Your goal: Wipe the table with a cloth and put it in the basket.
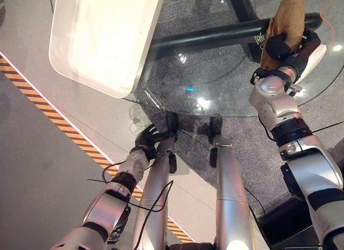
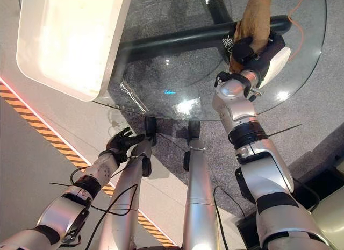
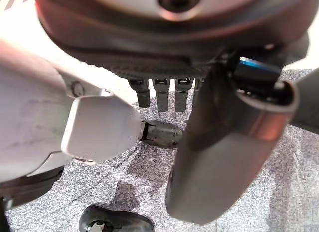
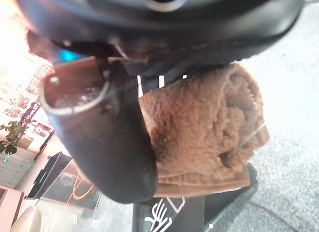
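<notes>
Round glass table, see-through; its dark base bars show beneath the top, crossing under the right hand. Bright glints on the glass just short of that hand's wrist.

White basket, rounded corners, sits on the table well off to the left of the right hand, overhanging the table's near-left edge. Inside washed out by light; contents cannot be read.

Nothing lies on the glass between the right hand and the basket. A small clear scrap or wire rests by the table edge just below the basket's near corner.

Floor: grey carpet under the table, smooth pale floor beyond, with a striped orange-and-black tape line running diagonally past the left hand.

Right hand: arm reaches forward over the near-right part of the table, the hand at the far end above the glass. Fingers are curled tight around the brown cloth. The cloth is a fuzzy roll or fold, bunched in the grip; its free end extends away from the hand. In the right wrist view the cloth is pressed between the dark thumb and the palm. Whether the cloth touches the glass cannot be told.

Left hand: low, below and short of the table's near edge, over the floor. Fingers spread loose, holding nothing. In the left wrist view its thumb is dark grey.
</notes>
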Motion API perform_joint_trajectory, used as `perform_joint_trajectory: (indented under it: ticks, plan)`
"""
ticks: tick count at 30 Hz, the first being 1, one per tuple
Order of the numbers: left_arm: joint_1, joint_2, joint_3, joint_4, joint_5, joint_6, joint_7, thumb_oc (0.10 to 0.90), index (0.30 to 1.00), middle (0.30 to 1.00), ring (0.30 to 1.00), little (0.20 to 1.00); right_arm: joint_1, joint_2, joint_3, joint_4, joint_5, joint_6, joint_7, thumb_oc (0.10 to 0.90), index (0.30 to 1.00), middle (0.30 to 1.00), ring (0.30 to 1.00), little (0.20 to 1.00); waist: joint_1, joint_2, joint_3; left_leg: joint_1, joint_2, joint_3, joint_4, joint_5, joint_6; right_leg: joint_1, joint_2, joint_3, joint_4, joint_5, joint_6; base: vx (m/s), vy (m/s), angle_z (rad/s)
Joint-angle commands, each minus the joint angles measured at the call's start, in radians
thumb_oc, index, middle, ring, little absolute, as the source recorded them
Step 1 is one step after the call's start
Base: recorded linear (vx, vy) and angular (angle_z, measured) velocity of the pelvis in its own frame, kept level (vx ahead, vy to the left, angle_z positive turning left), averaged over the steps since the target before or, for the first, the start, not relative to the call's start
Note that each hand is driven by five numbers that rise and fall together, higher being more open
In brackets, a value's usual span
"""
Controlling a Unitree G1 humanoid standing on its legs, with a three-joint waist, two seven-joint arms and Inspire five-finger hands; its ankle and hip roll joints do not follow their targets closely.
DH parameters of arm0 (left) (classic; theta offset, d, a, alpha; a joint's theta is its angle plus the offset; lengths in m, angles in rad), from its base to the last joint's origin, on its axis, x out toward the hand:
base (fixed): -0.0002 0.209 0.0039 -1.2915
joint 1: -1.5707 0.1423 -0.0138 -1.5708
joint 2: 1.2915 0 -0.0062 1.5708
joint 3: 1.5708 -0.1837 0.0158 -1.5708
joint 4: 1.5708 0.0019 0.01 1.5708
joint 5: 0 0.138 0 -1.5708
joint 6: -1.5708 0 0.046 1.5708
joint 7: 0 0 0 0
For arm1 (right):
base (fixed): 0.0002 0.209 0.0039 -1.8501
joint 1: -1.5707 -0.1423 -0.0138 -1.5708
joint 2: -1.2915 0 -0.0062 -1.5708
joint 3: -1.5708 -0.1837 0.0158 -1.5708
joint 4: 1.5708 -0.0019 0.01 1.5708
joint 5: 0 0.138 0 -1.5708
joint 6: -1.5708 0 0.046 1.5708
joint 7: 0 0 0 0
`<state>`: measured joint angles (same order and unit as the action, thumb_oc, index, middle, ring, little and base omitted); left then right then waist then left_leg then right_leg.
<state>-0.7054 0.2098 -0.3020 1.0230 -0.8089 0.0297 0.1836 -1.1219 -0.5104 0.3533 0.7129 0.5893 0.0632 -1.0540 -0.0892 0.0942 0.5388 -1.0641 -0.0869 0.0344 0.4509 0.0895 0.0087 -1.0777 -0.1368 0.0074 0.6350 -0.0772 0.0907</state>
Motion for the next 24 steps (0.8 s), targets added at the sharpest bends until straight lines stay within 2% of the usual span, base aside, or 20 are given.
perform_joint_trajectory:
  ticks: [1, 5, 9, 11, 14, 21, 24]
  plan:
    - [0.028, -0.036, 0.012, 0.049, -0.025, -0.019, 0.011, 0.8, 0.9, 0.9, 0.9, 0.9, 0.044, -0.087, -0.045, 0.019, -0.06, -0.006, -0.064, 0.1, 0.3, 0.3, 0.3, 0.2, -0.007, 0.064, -0.019, 0.014, 0.022, -0.011, 0.0, -0.099, -0.014, -0.026, 0.03, 0.053, -0.131, 0.064, 0.03, 0.01, 0.041, 0.01]
    - [0.033, -0.038, 0.017, 0.032, -0.022, -0.011, 0.01, 0.8, 0.9, 0.9, 0.9, 0.9, 0.033, -0.102, -0.01, -0.033, -0.115, 0.029, 0.083, 0.1, 0.3, 0.3, 0.3, 0.2, -0.009, 0.067, -0.019, 0.016, 0.015, -0.013, -0.003, -0.096, -0.015, -0.025, 0.032, 0.058, -0.144, 0.069, 0.03, 0.0, 0.026, 0.03]
    - [0.04, -0.036, 0.022, 0.004, -0.024, -0.001, 0.012, 0.8, 0.9, 0.9, 0.9, 0.9, 0.043, -0.098, 0.027, -0.099, -0.151, 0.016, 0.236, 0.1, 0.3, 0.3, 0.3, 0.2, -0.009, 0.069, -0.019, 0.018, 0.012, -0.012, -0.004, -0.095, -0.017, -0.024, 0.033, 0.058, -0.143, 0.067, 0.031, 0.0, 0.0, 0.0]
    - [0.044, -0.037, 0.023, -0.013, -0.014, 0.011, 0.024, 0.8, 0.9, 0.9, 0.9, 0.9, 0.052, -0.095, 0.05, -0.139, -0.214, 0.035, 0.358, 0.1, 0.3, 0.3, 0.3, 0.2, -0.008, 0.068, -0.019, 0.017, 0.009, -0.015, -0.002, -0.094, -0.018, -0.023, 0.032, 0.057, -0.143, 0.067, 0.032, 0.0, 0.0, 0.0]
    - [0.049, -0.038, 0.021, -0.044, -0.002, 0.023, 0.043, 0.8, 0.9, 0.9, 0.9, 0.9, 0.06, -0.087, 0.096, -0.201, -0.257, 0.075, 0.458, 0.1, 0.3, 0.3, 0.3, 0.2, -0.006, 0.068, -0.019, 0.013, 0.007, -0.018, -0.003, -0.092, -0.02, -0.026, 0.031, 0.056, -0.146, 0.068, 0.032, 0.0, 0.0, 0.0]
    - [0.08, -0.049, 0.002, -0.102, 0.006, 0.004, 0.054, 0.8, 0.9, 0.9, 0.9, 0.9, 0.113, -0.039, 0.207, -0.286, -0.281, 0.103, 0.608, 0.1, 0.3, 0.3, 0.3, 0.2, 0.0, 0.08, -0.019, 0.019, 0.006, -0.015, -0.026, -0.078, -0.02, -0.021, 0.034, 0.053, -0.162, 0.065, 0.024, 0.0, 0.0, 0.0]
    - [0.096, -0.05, -0.01, -0.115, 0.005, -0.003, 0.056, 0.8, 0.9, 0.9, 0.9, 0.9, 0.135, -0.021, 0.241, -0.309, -0.297, 0.107, 0.635, 0.1, 0.3, 0.3, 0.3, 0.2, 0.001, 0.085, -0.019, 0.022, 0.005, -0.015, -0.029, -0.074, -0.021, -0.018, 0.034, 0.051, -0.164, 0.065, 0.022, -0.01, 0.0, -0.03]
